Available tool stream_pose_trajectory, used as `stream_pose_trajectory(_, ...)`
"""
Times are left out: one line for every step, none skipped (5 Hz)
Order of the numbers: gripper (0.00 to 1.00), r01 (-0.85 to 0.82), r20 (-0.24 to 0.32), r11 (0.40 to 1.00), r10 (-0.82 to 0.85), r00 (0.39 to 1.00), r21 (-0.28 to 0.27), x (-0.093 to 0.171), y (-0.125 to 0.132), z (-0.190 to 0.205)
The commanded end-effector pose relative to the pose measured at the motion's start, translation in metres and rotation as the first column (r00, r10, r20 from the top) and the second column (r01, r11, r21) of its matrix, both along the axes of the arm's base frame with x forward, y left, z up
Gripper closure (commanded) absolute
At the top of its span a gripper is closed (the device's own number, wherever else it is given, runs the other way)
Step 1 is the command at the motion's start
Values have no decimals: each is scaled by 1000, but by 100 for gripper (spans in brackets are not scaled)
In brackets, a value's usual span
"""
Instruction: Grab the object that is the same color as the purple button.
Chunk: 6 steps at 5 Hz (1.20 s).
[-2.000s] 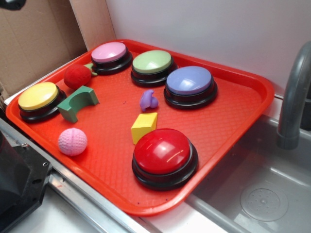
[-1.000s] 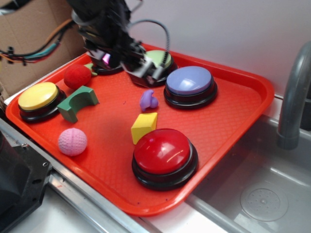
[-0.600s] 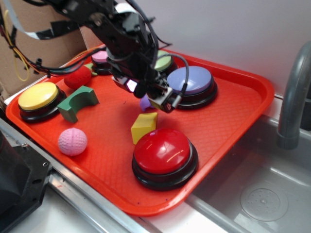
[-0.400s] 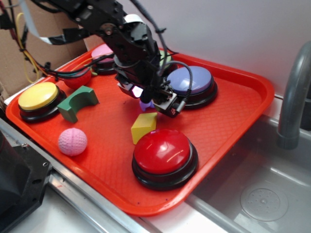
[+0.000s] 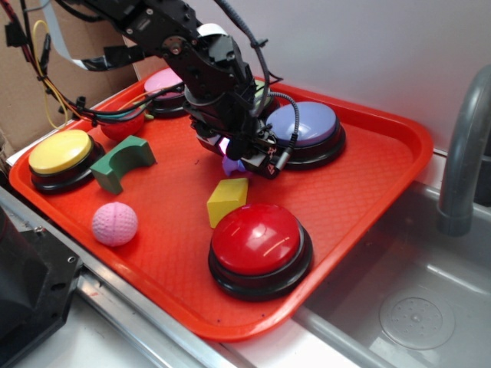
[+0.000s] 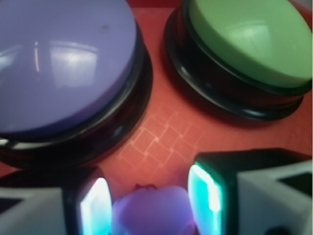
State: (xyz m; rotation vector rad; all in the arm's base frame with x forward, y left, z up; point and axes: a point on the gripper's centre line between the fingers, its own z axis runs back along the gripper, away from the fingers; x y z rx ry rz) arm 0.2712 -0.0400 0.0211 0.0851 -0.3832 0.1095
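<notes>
Exterior view: black robot gripper (image 5: 244, 159) low over the middle of the red plastic tray (image 5: 368, 192), toward its back edge, covering most of the small lavender rubbery toy (image 5: 232, 164); only a sliver shows, just beside the large lavender-domed push button (image 5: 304, 130), behind the yellow block (image 5: 227, 201). Wrist view: toy (image 6: 151, 213) sits between the two lit finger pads (image 6: 95, 208), slightly nearer one; jaws open, narrow gaps either side, nothing gripped yet. Toy's long axis unreadable. Green-domed button (image 6: 244, 44) beyond. Closing likely suffices.
</notes>
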Motion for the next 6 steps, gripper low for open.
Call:
stream_pose_trajectory(100, 32, -52, 999, -32, 998, -4, 6, 5, 43)
stream_pose_trajectory(100, -55, -86, 998, 52, 995, -28, 1, 7, 93)
stream_pose_trajectory(100, -71, -128, 997, 67, 990, -24, -6, 19, 142)
stream_pose_trajectory(100, -81, -128, 994, 71, 989, -73, -18, 33, 180)
stream_pose_trajectory(100, -131, -110, 986, 120, 987, -105, -27, 43, 199)
stream_pose_trajectory(100, -222, -73, 974, 218, 973, -53, -27, 51, 204)
